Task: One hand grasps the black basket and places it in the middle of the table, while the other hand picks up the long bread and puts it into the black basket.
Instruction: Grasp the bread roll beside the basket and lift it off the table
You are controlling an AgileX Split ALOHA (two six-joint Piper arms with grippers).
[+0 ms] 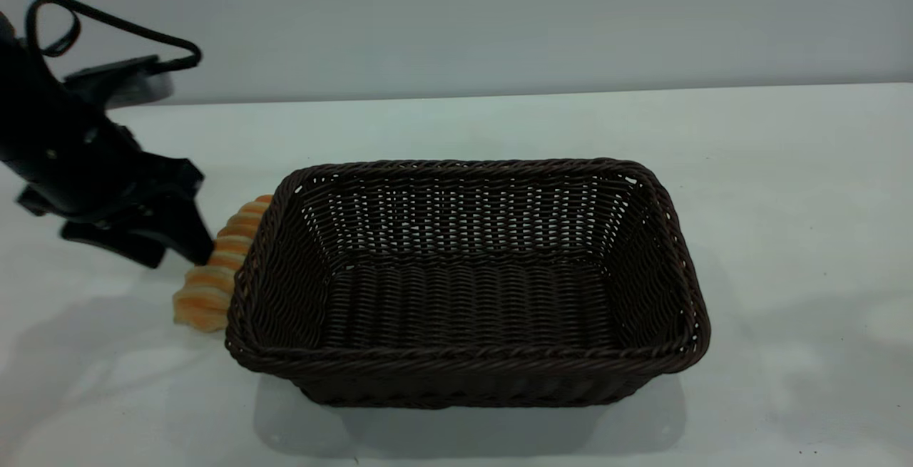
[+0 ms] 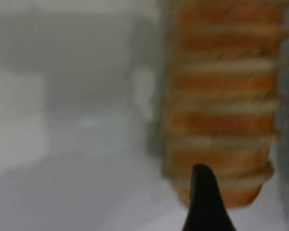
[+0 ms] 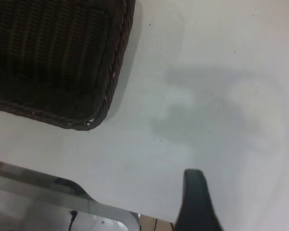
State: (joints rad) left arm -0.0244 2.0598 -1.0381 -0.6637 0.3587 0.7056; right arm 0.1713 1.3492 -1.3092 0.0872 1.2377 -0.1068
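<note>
The black basket stands upright and empty in the middle of the table. The long bread lies on the table against the basket's left wall, its far end hidden behind the rim. My left gripper is open just left of the bread, with its nearer jaw tip touching or almost touching the loaf. In the left wrist view the striped bread shows close up right of centre, with one black fingertip in front of its end. My right gripper hangs over bare table beside a corner of the basket, holding nothing.
A black cable loops above the left arm. The table's edge and a metal frame show in the right wrist view. Bare tabletop lies to the right of and behind the basket.
</note>
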